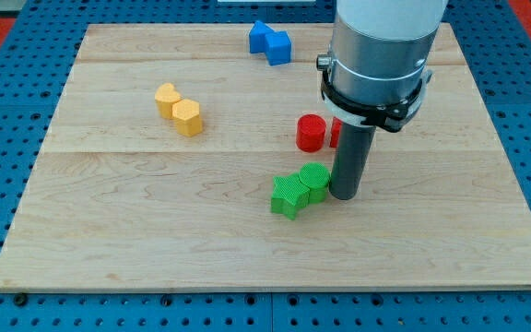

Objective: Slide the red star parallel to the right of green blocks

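Note:
Two green blocks sit together below the board's middle: a green star and a green cylinder touching its upper right. My tip stands just right of the green cylinder, close to or touching it. A red cylinder lies above the green pair. A second red block, probably the red star, shows only as a sliver right of the cylinder, mostly hidden behind my rod.
Two blue blocks touch near the view's top centre. Two yellow blocks touch at the upper left. The wooden board lies on a blue pegboard; the arm's grey body covers the upper right.

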